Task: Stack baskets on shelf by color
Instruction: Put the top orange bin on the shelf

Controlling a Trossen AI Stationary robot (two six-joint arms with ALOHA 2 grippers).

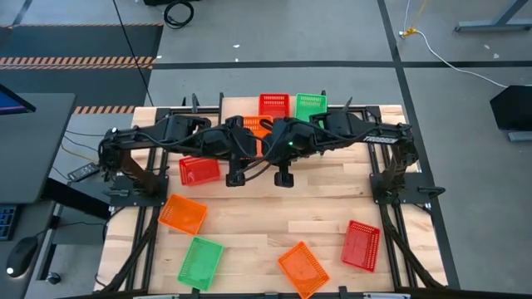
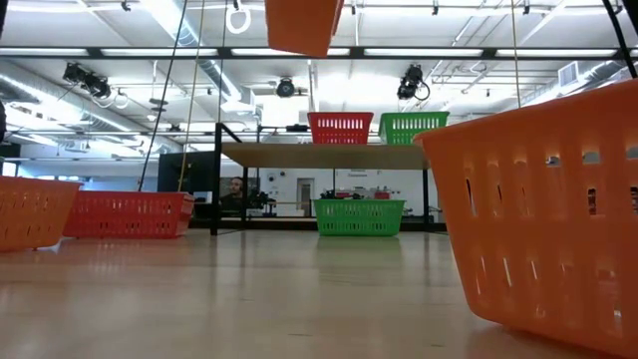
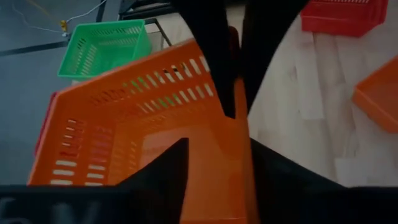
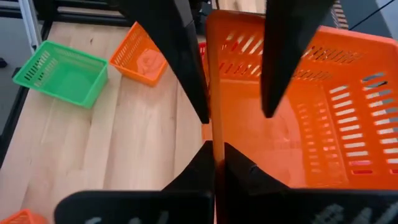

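Observation:
An orange basket (image 2: 304,25) hangs high above the table, in front of the shelf (image 2: 319,155). My right gripper (image 4: 216,146) is shut on it. My left gripper (image 3: 217,144) is open and straddles the same wall farther along, one finger inside the basket and one outside. On the shelf's top board stand a red basket (image 2: 340,128) and a green basket (image 2: 412,126). Another green basket (image 2: 359,216) rests on the table under the shelf. The arms hide most of the held basket (image 1: 258,126) in the high view. My right gripper pinches the top rim of the basket's side wall (image 4: 214,134), on the table's near side, one finger inside the basket and one outside. The fingers slant down from the table's right. The basket is lifted clear, mouth up. I cannot tell whether my left gripper's outer finger (image 4: 186,74) touches the wall.
Loose baskets lie on the table: a red one (image 1: 199,170) near the left arm, an orange one (image 1: 183,213) and a green one (image 1: 199,262) at the near left, an orange one (image 1: 302,267) and a red one (image 1: 361,245) at the near right.

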